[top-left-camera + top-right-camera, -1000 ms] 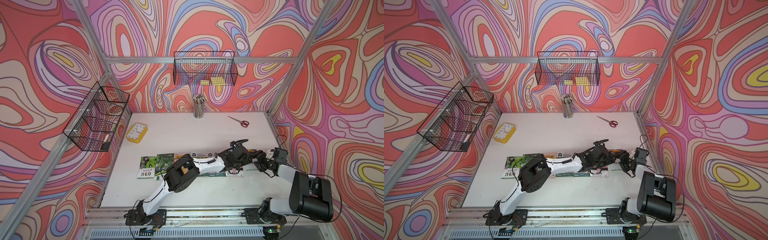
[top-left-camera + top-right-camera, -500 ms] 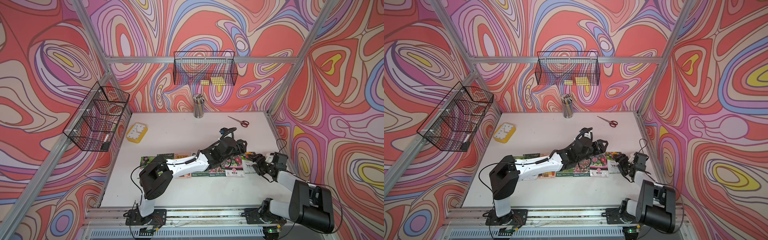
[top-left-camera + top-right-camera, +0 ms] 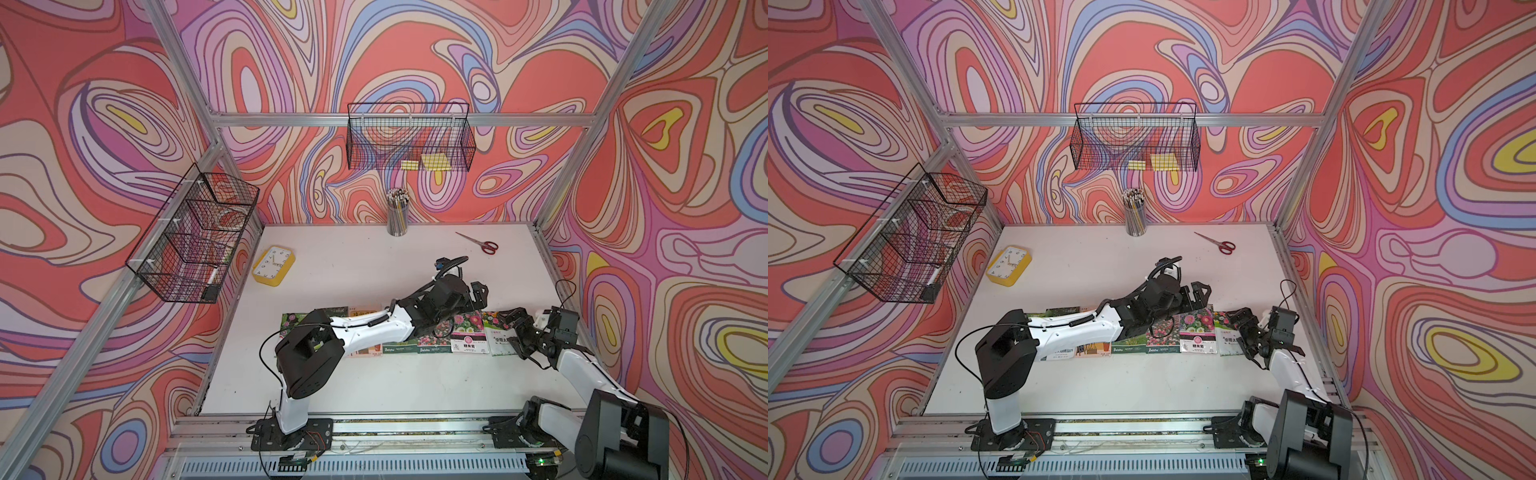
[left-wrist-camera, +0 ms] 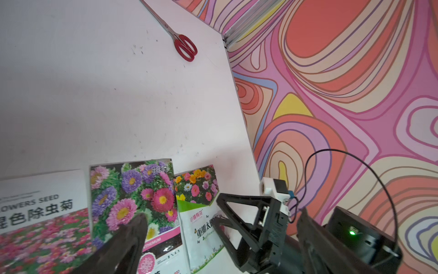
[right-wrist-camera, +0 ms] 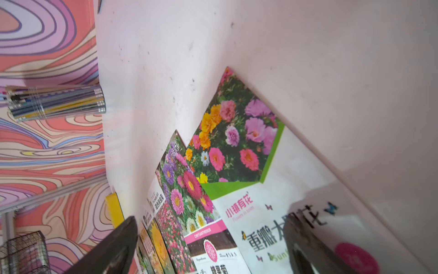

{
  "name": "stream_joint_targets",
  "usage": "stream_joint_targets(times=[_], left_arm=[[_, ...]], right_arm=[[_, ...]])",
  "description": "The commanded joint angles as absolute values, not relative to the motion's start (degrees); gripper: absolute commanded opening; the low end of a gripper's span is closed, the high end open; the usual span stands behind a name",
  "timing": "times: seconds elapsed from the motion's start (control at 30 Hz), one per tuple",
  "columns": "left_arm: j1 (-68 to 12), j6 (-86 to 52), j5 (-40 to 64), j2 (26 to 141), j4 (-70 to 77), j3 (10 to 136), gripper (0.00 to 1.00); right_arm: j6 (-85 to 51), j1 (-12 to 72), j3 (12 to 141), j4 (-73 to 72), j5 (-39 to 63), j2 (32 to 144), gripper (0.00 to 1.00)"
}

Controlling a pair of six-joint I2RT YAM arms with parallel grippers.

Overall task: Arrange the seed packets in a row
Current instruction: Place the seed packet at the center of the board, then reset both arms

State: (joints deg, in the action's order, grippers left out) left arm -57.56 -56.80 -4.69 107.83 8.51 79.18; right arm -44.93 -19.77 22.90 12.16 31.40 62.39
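row looks about done from here: seed packets [image 3: 468, 330] lie side by side across the near half of the table [image 3: 374, 270], left gripper [image 3: 478, 291] and right gripper [image 3: 510, 330] both gape wide with nothing held, so i reckon next i back both off without nudging any.

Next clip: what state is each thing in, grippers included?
seed packets, flat in a row, partly under the left arm
left gripper, open, empty
right gripper, open, empty, over the end packet
scissors, shut, lying flat
clock, lying face up
pencil cup, upright, full
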Motion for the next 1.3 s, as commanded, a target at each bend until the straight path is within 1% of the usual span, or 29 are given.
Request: stream_joint_targets(times=[0.0,0.07,0.17,0.23,0.33,0.4,0.47,0.6,0.7,0.83,0.97,1.03,1.07,1.1,1.13,1.17,1.23,1.27], left_arm=[[-51.7,-47.8,0.0,103.1,-1.9,81.3,0.99],[-47.0,-44.1,2.9,101.8,-10.8,83.5,0.99],[-39.6,-38.9,6.1,98.6,-18.5,82.3,0.99],[-35.0,-35.3,5.4,96.1,-21.8,81.1,0.99],[-29.6,-26.3,1.4,93.4,-25.1,79.1,0.99],[-27.0,-20.8,-3.2,92.5,-25.8,77.4,0.99],[-22.1,-17.4,-4.6,92.5,-25.4,75.4,0.99],[-9.2,-20.9,1.2,93.0,-21.2,70.0,0.99],[-2.2,-18.5,3.1,92.2,-15.6,64.4,0.99],[0.7,-9.3,-2.9,89.9,-4.4,55.7,0.99],[1.3,-4.4,-6.3,90.0,10.5,47.3,0.99],[1.8,-4.6,-4.3,91.9,12.9,45.6,0.99],[1.8,-4.5,-3.8,92.5,16.4,43.4,0.99],[1.8,-4.8,-3.9,92.4,19.8,41.7,0.99],[1.8,-4.5,-3.1,91.5,18.5,41.6,0.99],[1.8,-3.8,-1.8,91.0,21.1,40.0,0.98],[1.8,-2.7,0.7,88.5,26.6,35.6,0.99],[1.8,-2.6,0.9,87.3,30.8,32.7,0.99]], right_arm=[[-39.8,-19.5,28.9,18.8,28.7,59.9,0.98],[-38.7,-19.5,32.1,19.8,28.6,61.0,0.98],[-38.3,-19.5,35.0,19.2,28.8,64.1,0.98],[-37.4,-19.5,36.4,18.1,28.1,65.5,0.98],[-35.3,-19.4,39.4,17.5,23.5,67.2,0.98],[-34.4,-19.3,41.7,16.6,20.0,68.3,0.98],[-34.9,-18.7,43.3,13.7,15.8,69.6,0.98],[-32.9,-16.0,44.5,6.3,7.1,74.7,0.98],[-26.9,-13.5,40.3,-2.9,3.9,76.3,0.98],[-20.9,-11.8,32.4,-14.3,-1.3,75.5,0.98],[-18.3,-11.6,31.2,-20.3,-1.6,79.3,0.98],[-17.0,-9.7,30.1,-25.0,-4.2,80.8,0.98],[-15.0,-7.9,30.0,-27.4,-5.4,82.0,0.98],[-12.8,-6.1,30.5,-28.3,-7.2,83.1,0.98],[-9.8,-4.1,31.2,-29.7,-9.0,84.6,0.98],[-7.5,-2.8,31.5,-31.5,-9.8,86.5,0.98],[-7.2,-2.2,31.6,-36.1,-8.1,89.9,0.98],[-7.4,-2.1,32.1,-36.3,-7.5,90.8,0.98]])
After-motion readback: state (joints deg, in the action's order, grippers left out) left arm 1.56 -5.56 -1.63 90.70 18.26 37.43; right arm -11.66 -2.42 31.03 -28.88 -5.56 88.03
